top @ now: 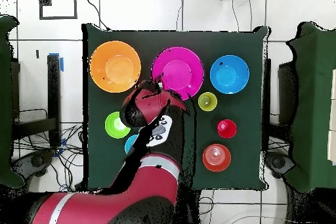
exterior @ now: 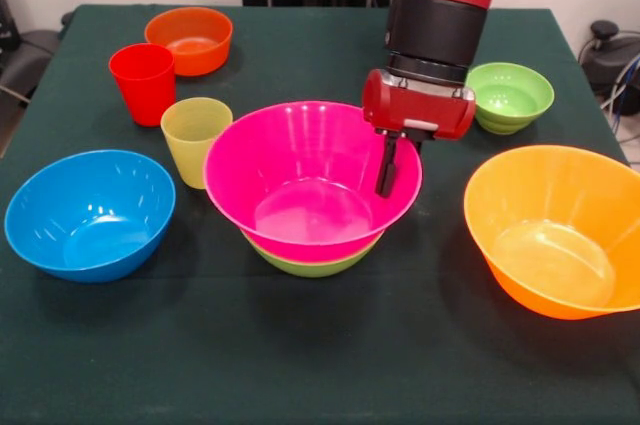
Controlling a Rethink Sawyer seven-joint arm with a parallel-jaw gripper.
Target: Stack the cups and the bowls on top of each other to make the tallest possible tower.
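The arm (exterior: 440, 5) comes down over the pink bowl (exterior: 300, 180), which sits nested in a green bowl (exterior: 315, 263) directly under the gripper (exterior: 386, 170). Its fingers straddle the pink bowl's rim; whether they grip it I cannot tell. The yellow cup (exterior: 193, 138) and red cup (exterior: 143, 82) stand beyond the pink bowl's opposite side.

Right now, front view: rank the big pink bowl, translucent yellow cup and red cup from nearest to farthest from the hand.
1. Large glossy pink plastic bowl, hand at its rim.
2. Translucent yellow plastic cup, left of that bowl.
3. Red plastic cup, farther left and back.
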